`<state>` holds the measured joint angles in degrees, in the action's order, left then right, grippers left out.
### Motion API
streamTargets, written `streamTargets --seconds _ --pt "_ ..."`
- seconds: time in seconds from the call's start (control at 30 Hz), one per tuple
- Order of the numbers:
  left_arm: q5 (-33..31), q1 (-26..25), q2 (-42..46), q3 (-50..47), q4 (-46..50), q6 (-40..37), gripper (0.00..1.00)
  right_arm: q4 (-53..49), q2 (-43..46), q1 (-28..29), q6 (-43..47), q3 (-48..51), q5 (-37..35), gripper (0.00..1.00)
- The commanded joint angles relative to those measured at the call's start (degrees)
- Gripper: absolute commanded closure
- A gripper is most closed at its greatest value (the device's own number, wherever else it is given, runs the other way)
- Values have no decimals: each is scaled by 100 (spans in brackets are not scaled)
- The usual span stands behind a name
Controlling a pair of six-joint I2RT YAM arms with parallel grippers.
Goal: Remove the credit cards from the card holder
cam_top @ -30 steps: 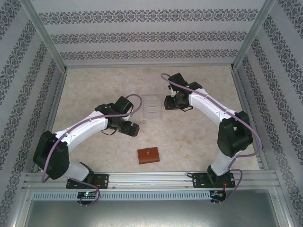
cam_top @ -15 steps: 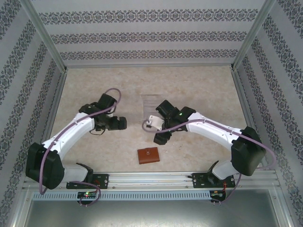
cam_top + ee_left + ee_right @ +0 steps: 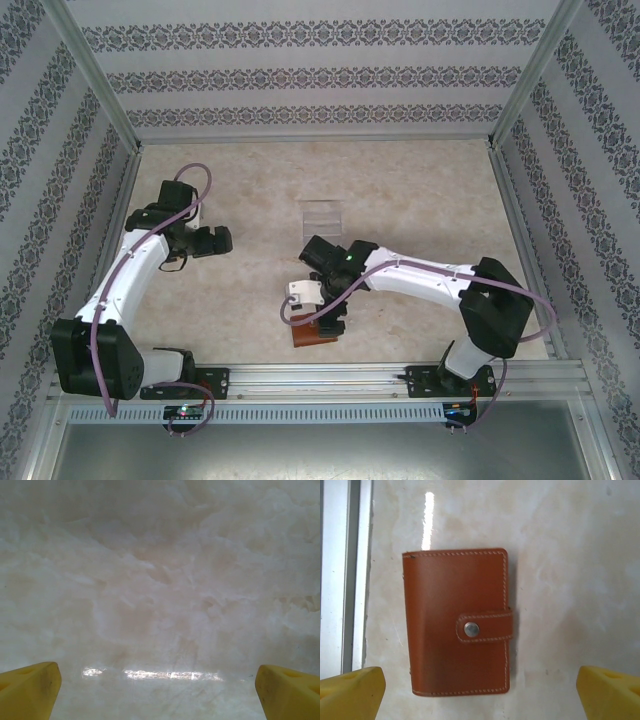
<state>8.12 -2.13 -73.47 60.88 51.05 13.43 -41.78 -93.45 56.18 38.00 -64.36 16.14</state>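
Now poised, nothing opened yet

At the lower corners of the wrist view, the right gripper [image 3: 480,702] has its yellow fingertips spread wide and holds nothing. The card holder [image 3: 457,622] lies flat between and above them, centre-left of the frame, with its snap tab [image 3: 485,628] fastened. Overhead it sits lower centre, partly under the gripper. The left gripper [image 3: 215,241], also spread and empty, hangs at the left over the bare table [image 3: 160,580].

Likely trouble is a pinch across the closed cover, which would clamp it tighter or skate it over the smooth surface toward the metal rail [image 3: 350,580]. The credit cards, I judge, are hidden inside.
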Motion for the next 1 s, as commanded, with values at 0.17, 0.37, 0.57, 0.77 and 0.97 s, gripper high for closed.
streamTargets --seconds 0.17,0.37,0.57,0.77,0.97 --pt "218 64 267 -430 -339 303 0 -72 -636 343 180 -375 -62 2" --pt "-174 64 313 -498 -315 241 0 144 -909 505 86 -304 -196 2" --pt "-342 64 152 -467 -247 90 0 351 -1110 560 76 -235 -283 2" --pt "-308 64 56 -461 -239 81 0 365 -1305 569 119 -211 -281 2" --pt "-58 72 -16 -452 -280 106 0 362 -1452 562 130 -141 -362 3"
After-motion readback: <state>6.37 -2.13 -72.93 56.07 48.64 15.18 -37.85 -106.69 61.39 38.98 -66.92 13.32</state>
